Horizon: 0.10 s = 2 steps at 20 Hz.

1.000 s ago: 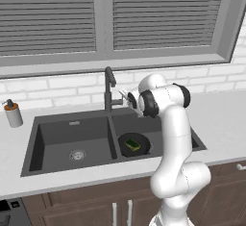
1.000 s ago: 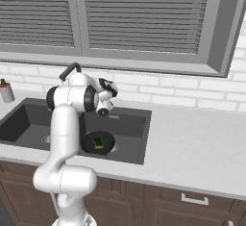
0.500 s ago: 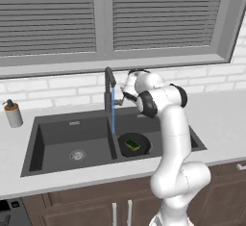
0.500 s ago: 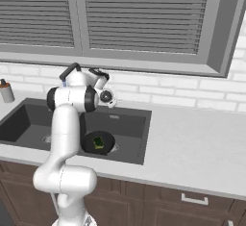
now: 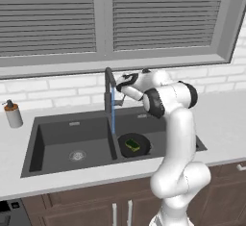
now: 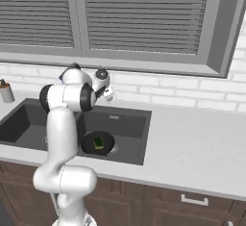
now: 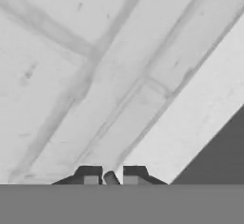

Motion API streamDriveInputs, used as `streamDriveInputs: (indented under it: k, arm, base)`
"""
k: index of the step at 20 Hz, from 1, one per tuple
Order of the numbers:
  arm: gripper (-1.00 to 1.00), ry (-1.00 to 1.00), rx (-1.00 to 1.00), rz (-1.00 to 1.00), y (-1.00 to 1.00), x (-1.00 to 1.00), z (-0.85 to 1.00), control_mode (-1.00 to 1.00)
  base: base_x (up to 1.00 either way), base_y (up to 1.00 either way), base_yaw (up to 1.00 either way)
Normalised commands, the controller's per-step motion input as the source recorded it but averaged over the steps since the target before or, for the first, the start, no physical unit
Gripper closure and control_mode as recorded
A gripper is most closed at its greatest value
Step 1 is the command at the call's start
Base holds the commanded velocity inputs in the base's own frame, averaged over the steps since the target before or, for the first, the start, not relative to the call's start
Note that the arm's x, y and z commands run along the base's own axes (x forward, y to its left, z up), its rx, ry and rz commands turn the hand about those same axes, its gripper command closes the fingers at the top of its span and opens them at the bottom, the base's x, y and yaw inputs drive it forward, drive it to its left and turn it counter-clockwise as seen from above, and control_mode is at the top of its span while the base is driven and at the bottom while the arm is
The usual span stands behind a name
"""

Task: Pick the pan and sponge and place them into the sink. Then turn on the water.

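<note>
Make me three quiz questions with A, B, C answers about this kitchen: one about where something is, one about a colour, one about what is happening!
1. Where is the sponge?
A. on the pan in the sink
B. beside the soap bottle
C. on the window sill

2. What colour is the water?
A. red
B. bright blue
C. green

3. Is the tap running?
A. no, it is dry
B. it is missing
C. yes, a stream falls from it

Answers: 1 A, the yellow and green sponge lies on the black pan in the right basin. 2 B, the stream is bright blue. 3 C, water drops from the spout.
</note>
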Motion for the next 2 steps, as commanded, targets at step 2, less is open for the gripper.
streamDriveInputs:
  k: [2]
  arm:
    - [1.0, -0.09, 0.3, 0.19, -1.0, -1.0, 0.0, -1.0]
  base:
    - [0.0, 0.0, 0.0]
